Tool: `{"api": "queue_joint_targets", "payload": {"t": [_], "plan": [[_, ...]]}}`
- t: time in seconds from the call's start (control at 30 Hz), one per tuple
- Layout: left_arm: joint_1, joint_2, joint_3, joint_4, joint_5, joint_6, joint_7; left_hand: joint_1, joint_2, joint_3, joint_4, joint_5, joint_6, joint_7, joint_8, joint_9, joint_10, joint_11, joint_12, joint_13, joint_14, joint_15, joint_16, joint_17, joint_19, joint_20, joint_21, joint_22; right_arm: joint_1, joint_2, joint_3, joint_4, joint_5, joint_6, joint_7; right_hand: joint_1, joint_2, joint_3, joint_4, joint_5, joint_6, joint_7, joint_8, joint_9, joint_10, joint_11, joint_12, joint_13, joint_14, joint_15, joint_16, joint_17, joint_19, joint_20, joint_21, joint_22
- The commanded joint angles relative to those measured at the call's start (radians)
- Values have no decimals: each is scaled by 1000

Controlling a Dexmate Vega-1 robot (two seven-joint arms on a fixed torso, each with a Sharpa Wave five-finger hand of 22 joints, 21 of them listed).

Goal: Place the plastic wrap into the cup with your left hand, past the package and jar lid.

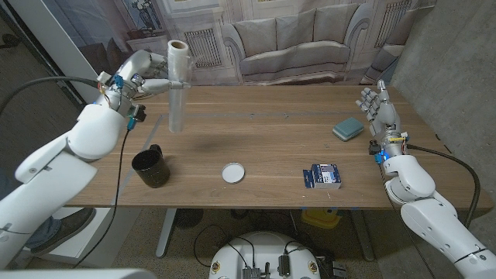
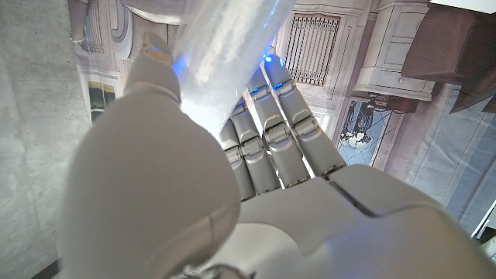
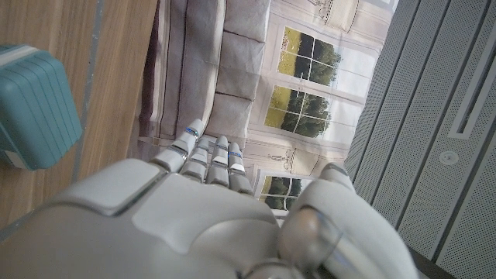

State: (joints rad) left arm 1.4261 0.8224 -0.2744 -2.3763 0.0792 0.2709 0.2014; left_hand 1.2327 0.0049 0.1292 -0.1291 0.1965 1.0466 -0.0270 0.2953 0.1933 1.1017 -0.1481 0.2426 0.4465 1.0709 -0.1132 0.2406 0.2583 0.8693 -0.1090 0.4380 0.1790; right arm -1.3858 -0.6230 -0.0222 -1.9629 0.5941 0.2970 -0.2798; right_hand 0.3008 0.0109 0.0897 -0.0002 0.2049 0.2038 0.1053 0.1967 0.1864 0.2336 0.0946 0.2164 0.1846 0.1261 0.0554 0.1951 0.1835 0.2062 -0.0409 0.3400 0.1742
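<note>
My left hand (image 1: 138, 76) grips a roll of plastic wrap (image 1: 177, 85) near its upper end and holds it upright in the air over the table's back left. In the left wrist view the clear roll (image 2: 232, 39) runs between the fingers (image 2: 271, 116) and the thumb of that hand (image 2: 256, 170). A black cup (image 1: 151, 167) stands on the table in front of and below the roll, to its left. A white jar lid (image 1: 232, 173) lies at the front middle, and a blue and white package (image 1: 322, 176) to its right. My right hand (image 1: 377, 105) stands open at the right edge, holding nothing.
A teal case (image 1: 349, 128) lies near my right hand, also close by in the right wrist view (image 3: 35, 105). The wooden table (image 1: 271, 116) ends at a printed backdrop with a sofa behind.
</note>
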Motion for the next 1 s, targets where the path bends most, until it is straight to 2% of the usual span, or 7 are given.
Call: {"api": "queue_joint_targets", "payload": {"t": [0.03,0.6,1.0], "plan": [[102,-107,-97,-57,26,-74,-64,131,123,37,27,-4,66,-44,3,5,16,-14,6,8,85,-115,4,5,8,-13,0,6,-38,6,18,-36,-36,-3,-24,0,6,0,0,-5,3,1,-2,2,9,2,-3,1,7,1,-5,2,11,-8,-4,5],[169,-217,-158,-122,49,-109,-152,132,122,40,28,-5,65,-41,3,5,19,-11,2,19,84,-115,3,9,6,-11,1,6,-84,24,52,-62,-43,2,-21,0,8,-2,-1,-4,4,1,-1,2,8,1,-4,1,8,2,-5,2,13,-7,-9,5],[192,-254,-226,-180,51,-40,-233,130,122,40,29,-5,66,-39,3,5,18,-8,-1,24,83,-113,2,11,4,-9,1,7,-75,31,60,-53,-36,-10,-13,0,8,-3,-1,-4,5,2,-1,2,7,2,-4,1,8,1,-5,2,14,-7,-13,6]]}}
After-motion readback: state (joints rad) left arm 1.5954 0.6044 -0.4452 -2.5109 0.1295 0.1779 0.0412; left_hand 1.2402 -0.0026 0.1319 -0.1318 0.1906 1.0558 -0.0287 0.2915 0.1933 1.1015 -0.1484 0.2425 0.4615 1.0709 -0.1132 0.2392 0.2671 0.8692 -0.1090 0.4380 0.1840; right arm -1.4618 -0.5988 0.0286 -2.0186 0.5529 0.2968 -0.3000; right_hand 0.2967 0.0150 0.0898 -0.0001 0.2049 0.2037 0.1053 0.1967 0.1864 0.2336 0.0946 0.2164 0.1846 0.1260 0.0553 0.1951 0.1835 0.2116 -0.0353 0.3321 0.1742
